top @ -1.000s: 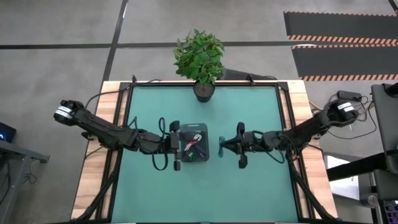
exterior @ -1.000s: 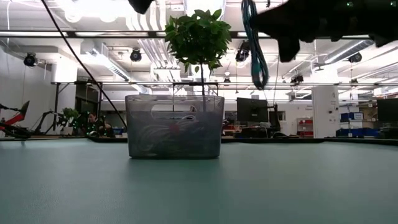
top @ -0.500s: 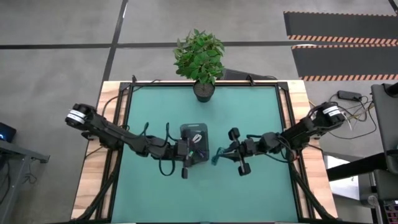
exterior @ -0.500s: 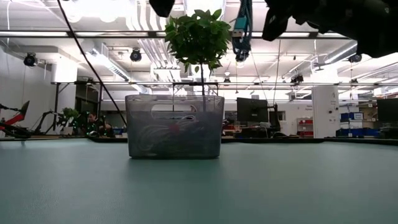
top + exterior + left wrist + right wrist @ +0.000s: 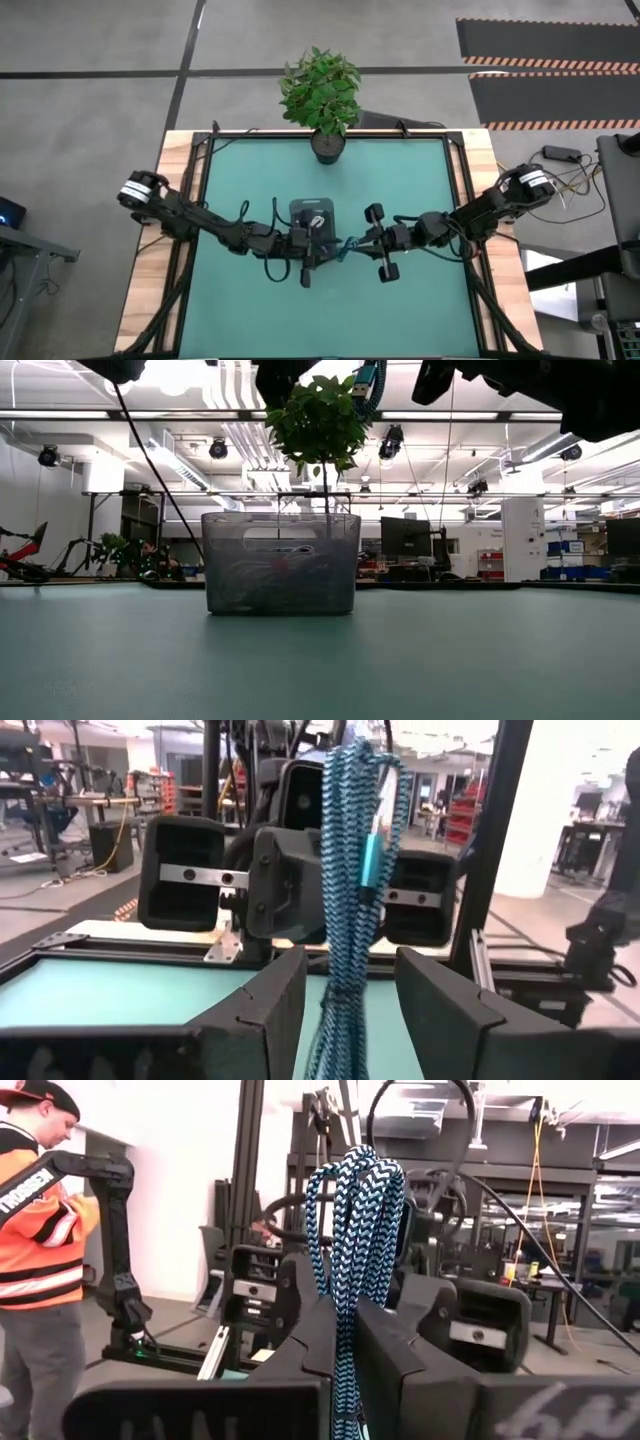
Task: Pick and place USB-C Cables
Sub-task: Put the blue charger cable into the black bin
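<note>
Teal-green USB-C cable (image 5: pixel 345 245) held above green surface (image 5: pixel 400 310), clamped between fingers of right end effector (image 5: pixel 345 1350), just right of grey tray (image 5: pixel 314 215). Left end effector (image 5: pixel 350 990) fingers apart, cable hanging in gap between them; contact cannot be told. Both end effectors facing each other close together. Other cables seen inside tray (image 5: pixel 280 575). Potted plant (image 5: pixel 322 95) at far edge.

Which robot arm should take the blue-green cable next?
Probably the left. The right gripper is shut on the teal cable, which hangs between the open left gripper's fingers, right beside the grey tray.
</note>
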Controlling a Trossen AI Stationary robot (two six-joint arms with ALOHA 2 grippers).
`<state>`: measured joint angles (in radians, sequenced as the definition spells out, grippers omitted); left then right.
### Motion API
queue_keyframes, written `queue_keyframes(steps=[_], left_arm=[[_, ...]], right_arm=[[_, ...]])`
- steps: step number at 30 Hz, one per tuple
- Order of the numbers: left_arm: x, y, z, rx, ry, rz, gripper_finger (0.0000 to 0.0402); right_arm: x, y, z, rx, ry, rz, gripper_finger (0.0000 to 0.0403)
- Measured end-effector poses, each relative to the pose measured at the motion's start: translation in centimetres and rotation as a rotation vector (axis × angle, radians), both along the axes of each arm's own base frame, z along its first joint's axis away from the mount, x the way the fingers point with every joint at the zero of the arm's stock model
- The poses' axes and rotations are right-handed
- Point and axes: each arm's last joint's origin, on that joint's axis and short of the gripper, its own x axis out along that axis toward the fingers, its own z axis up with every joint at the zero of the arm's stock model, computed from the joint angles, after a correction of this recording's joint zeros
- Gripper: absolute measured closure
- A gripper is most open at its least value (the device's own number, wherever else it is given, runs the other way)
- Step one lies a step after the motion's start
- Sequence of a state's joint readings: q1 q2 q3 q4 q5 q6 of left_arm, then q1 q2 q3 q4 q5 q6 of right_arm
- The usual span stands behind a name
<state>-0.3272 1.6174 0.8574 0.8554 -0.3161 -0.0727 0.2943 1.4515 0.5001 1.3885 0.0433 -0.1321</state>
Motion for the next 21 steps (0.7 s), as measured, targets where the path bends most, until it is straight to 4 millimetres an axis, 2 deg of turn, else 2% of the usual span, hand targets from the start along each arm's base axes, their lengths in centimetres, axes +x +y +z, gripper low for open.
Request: queue_keyframes(steps=[13,16,21], left_arm=[[0.63,0.04,-0.95,-0.003,-0.009,0.006,0.0269],[0.63,0.04,-0.97,0.001,-0.007,0.005,0.0298],[0.62,0.01,-1.04,0.008,0.005,-0.005,0.0375]], right_arm=[[0.87,0.27,0.48,-0.033,0.01,-0.007,0.039],[0.9,0.28,0.49,-0.042,0.008,-0.012,0.039],[0.97,0.25,0.29,-0.048,0.028,-0.023,0.0389]])
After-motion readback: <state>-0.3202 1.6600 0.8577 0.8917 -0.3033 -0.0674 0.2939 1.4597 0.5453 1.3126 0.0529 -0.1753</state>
